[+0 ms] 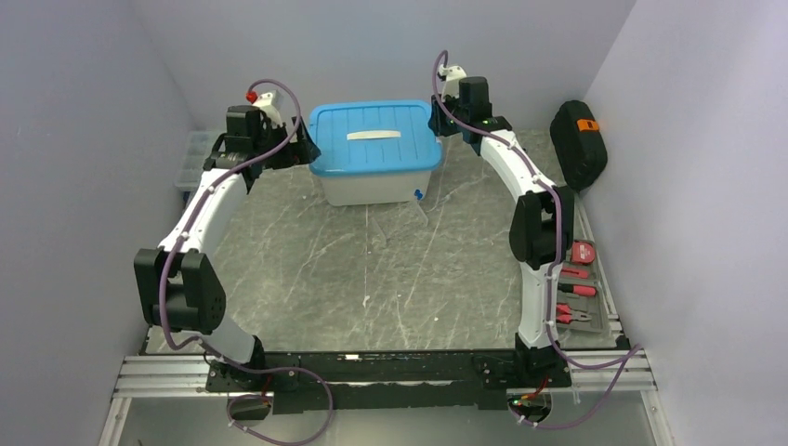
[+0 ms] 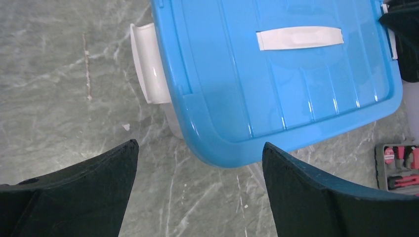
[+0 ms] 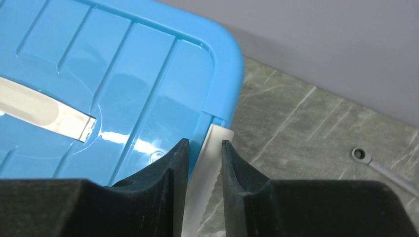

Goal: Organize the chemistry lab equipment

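- Top view: the translucent storage box with blue plastic lid (image 1: 372,139) stands at the far middle of the grey marble table (image 1: 372,279). A small blue-capped item (image 1: 418,195) shows at its front right corner; whether it is inside the box I cannot tell.
- Left wrist view: the left gripper (image 2: 200,144) hangs with fingers spread wide near the white left latch (image 2: 148,64), touching nothing.
- Right wrist view: the right gripper (image 3: 205,141) is at the white right latch (image 3: 215,143) with partly open fingers, not yet pinching it.
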Robot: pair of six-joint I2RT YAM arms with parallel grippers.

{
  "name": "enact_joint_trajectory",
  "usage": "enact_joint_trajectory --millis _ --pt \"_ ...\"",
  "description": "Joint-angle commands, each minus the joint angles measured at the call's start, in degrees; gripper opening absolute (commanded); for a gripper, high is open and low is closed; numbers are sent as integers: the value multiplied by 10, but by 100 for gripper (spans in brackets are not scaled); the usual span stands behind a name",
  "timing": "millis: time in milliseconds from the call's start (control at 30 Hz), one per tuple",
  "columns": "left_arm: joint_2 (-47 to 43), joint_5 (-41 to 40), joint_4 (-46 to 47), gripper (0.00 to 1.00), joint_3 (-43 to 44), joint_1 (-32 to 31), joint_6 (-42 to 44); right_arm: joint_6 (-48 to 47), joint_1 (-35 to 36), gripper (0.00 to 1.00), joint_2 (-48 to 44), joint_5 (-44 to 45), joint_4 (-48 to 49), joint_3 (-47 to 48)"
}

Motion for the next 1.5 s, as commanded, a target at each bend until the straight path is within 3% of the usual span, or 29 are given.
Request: enact_joint_trajectory --millis 0,200,433,567,800,1467 --pt "4 40 25 95 12 0 -26 -64 -21 0 31 -79 -21 16" --pt "46 63 49 87 21 0 -34 -92 -25 0 35 -123 -31 26" --pt "112 30 23 67 76 -14 -5 -89 -26 0 29 -139 -24 11" --pt "141 12 -1 50 104 -25 2 -87 -25 0 26 -137 -21 3" --pt "114 -6 11 28 56 -44 -10 -78 -26 0 35 -130 -20 14" --pt "-19 37 80 25 -141 -86 -96 -71 -21 0 38 -158 -4 -10"
